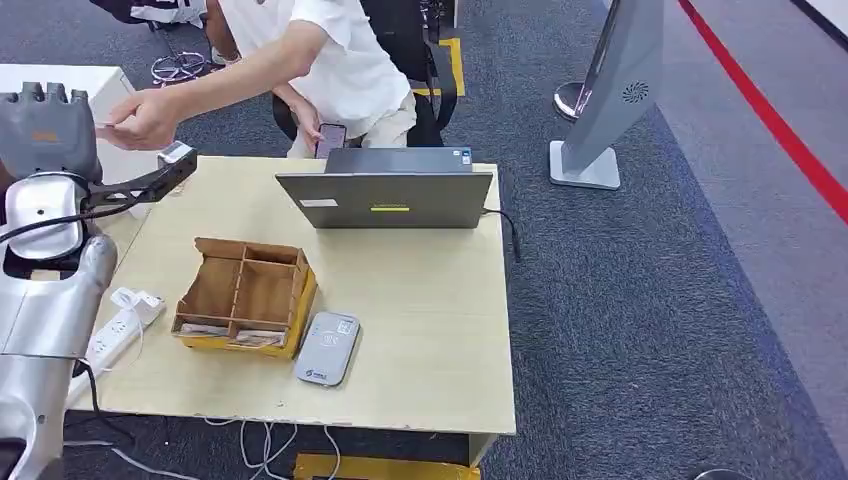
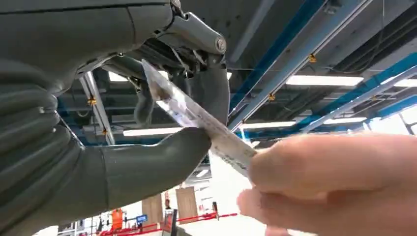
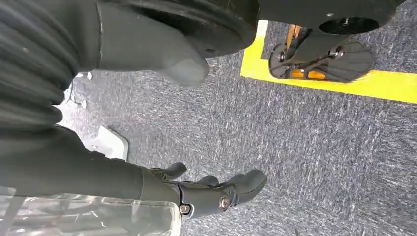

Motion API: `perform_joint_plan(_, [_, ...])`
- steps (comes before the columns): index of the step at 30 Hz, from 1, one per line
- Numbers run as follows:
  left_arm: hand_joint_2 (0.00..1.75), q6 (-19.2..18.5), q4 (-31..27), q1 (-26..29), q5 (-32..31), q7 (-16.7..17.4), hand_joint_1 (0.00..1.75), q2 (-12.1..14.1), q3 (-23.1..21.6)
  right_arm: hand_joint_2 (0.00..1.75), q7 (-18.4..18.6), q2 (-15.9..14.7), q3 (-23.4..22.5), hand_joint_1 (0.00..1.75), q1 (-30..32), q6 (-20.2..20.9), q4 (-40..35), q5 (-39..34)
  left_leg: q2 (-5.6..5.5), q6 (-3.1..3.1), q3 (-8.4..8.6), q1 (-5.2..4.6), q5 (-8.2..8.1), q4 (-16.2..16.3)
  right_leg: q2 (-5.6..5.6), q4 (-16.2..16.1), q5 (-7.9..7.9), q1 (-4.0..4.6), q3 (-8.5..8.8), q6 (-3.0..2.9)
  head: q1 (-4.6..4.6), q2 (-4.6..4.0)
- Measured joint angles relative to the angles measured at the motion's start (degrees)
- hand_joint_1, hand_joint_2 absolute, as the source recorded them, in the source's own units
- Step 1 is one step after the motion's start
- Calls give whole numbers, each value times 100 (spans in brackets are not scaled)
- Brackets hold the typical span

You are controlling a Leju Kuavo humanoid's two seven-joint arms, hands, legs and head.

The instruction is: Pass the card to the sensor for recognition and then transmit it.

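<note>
From my remote seat, nearest to me is my left arm, raised at the left side of the head view, with my left hand [image 1: 45, 125] lifted above the far left corner of the table [image 1: 420, 330]. My left hand pinches one card [image 2: 196, 118] between its thick grey thumb and darker fingers [image 2: 211, 93]; the card sticks out past the fingertips, tilted edge-on to the wrist camera. Its print is too blurred for me to read. One person's hand [image 2: 334, 182] grips the card's outer end, so both hands touch the same card.

My right hand [image 3: 211, 191] hangs over grey carpet, holding nothing, its fingers loosely apart and slightly curled.

Below and to the right of my left hand I count one white power strip [image 1: 120, 320] at the table's left edge, one open cardboard box [image 1: 245, 297] with dividers, and one grey card reader [image 1: 328, 348] just beside the box, on the side away from my hand. The reader has a small logo I cannot make out.

Farther off, to the right of my left hand, stands one grey laptop [image 1: 395, 190], its lid back facing me with a yellow strip whose writing I cannot read. Behind it sits one person [image 1: 330, 60] in a white shirt, one arm reaching to my left hand, the other holding one phone [image 1: 330, 140]. Far right stands one grey pillar stand [image 1: 610, 90] on the carpet.
</note>
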Motion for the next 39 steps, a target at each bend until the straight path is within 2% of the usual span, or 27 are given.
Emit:
perform_joint_plan(7, [175, -35, -138, 5, 0, -175, 175, -46, -17, 175, 7, 0, 26, 0, -1, 0, 0, 0, 0, 0, 0, 0, 0, 0, 0, 0, 0, 0, -1, 0, 0, 0])
perform_joint_plan(13, [175, 353, -525, 186, 11, -415, 175, -262, -17, 175, 28, 0, 28, 0, -3, 0, 0, -34, 0, 0, -3, 0, -1, 0, 0, -1, 0, 0, 0, 0, 0, 0])
perform_joint_plan(16, [175, 661, -973, 522, 20, -608, 175, -466, -15, 175, 107, 0, 28, 0, -9, 0, -2, -96, -1, 1, -3, -3, -3, 0, -2, -2, -1, -2, 0, 0, -4, 0])
perform_joint_plan(20, [175, 1073, -1728, 1235, 53, -1044, 175, -941, -26, 175, 153, 2, 28, 0, -20, 0, -7, -103, -5, 5, -5, -3, -7, 1, -7, -5, -4, -2, 1, 4, 0, 0])
perform_joint_plan(24, [175, 925, -2307, 1987, 29, -1150, 175, -1306, -445, 175, 147, 2, 28, 0, -19, 0, -9, -140, -4, 9, -5, -5, -11, 1, -7, -6, -6, -3, 0, 6, -2, 0])
perform_joint_plan(26, [175, 814, -2487, 2285, 20, -1139, 175, -1413, -677, 175, 134, 2, 28, 0, -17, 0, -13, -190, -4, 10, -5, -5, -11, 1, -9, -6, -7, -3, 0, 7, 0, 0])
perform_joint_plan(30, [175, 361, -2623, 2703, 20, -1100, 175, -1532, -1136, 175, 131, 2, 26, 0, -12, 0, -30, -214, -4, 10, -6, -5, -11, 0, -9, -6, -9, -3, 1, 11, 0, 0])
perform_joint_plan(39, [175, -422, -2634, 3601, 7, -426, 175, -1770, -1515, 175, 90, 15, 11, 0, 2, 0, -63, -321, -6, 13, -8, -5, -14, 0, -10, -6, -11, -3, 0, 13, -2, 0])
